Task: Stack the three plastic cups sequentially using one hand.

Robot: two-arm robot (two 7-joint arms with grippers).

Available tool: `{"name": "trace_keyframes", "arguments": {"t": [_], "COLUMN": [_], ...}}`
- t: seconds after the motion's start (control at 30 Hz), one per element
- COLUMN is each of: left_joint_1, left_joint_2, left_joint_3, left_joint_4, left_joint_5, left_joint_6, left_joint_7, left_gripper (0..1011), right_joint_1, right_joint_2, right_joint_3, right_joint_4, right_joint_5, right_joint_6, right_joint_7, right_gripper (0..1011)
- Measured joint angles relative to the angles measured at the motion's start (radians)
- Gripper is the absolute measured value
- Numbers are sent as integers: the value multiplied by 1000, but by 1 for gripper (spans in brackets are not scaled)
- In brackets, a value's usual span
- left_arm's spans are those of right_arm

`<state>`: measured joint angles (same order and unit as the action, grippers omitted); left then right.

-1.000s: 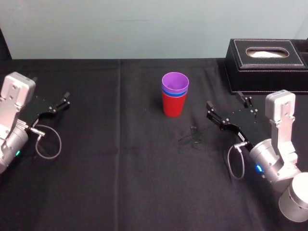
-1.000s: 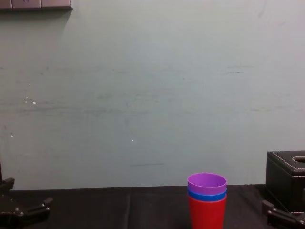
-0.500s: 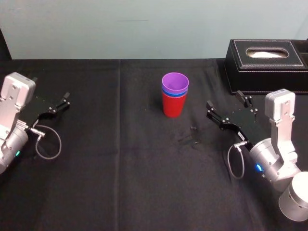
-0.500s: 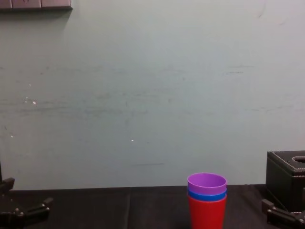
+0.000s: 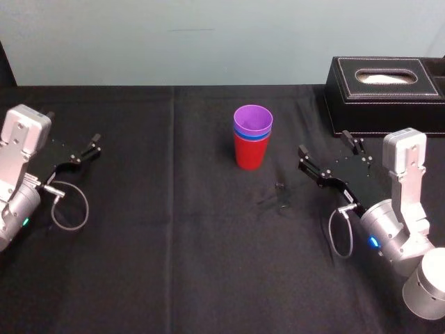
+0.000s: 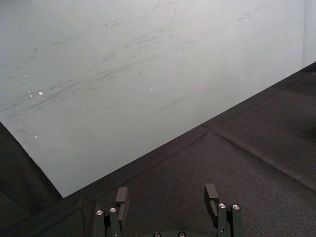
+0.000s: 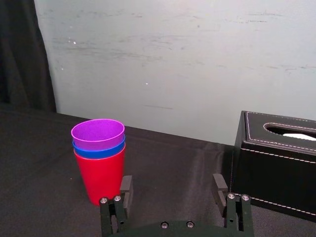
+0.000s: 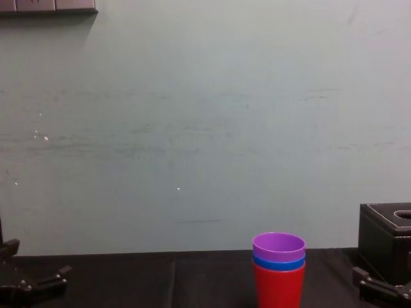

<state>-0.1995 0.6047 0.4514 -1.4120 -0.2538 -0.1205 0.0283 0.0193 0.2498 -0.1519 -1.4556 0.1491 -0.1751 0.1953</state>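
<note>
Cup stack (image 5: 252, 137) apart from right fingers (image 5: 309, 164)

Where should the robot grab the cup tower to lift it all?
Probably the bottom red cup, by its side wall, coming level from the robot's right, where the open right hand sits. The tower stands upright, and the purple cup and blue cup show just rims. The left hand rests far left.

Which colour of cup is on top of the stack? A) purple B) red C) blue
A: the purple cup sits nested on top, with the blue cup under it and the red cup at the bottom.
</note>
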Motion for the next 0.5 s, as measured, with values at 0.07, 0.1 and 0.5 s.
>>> {"name": "trace_keyframes", "arguments": {"t": [0.07,0.1,0.5], "left_joint_1": [0,0,0], "left_joint_2": [0,0,0], "left_joint_3": [0,0,0], "left_joint_4": [0,0,0], "left_joint_5": [0,0,0], "left_joint_6": [0,0,0], "left_joint_7": [0,0,0], "left_gripper": [1005,1005,1005], "right_joint_1": [0,0,0], "right_joint_2": [0,0,0], "right_joint_3": [0,0,0], "right_joint_4": [0,0,0], "right_joint_5": [0,0,0], "right_joint_6": [0,0,1], "right_joint_7": [0,-1,-1], "right_gripper": [1004,1004,1004]}}
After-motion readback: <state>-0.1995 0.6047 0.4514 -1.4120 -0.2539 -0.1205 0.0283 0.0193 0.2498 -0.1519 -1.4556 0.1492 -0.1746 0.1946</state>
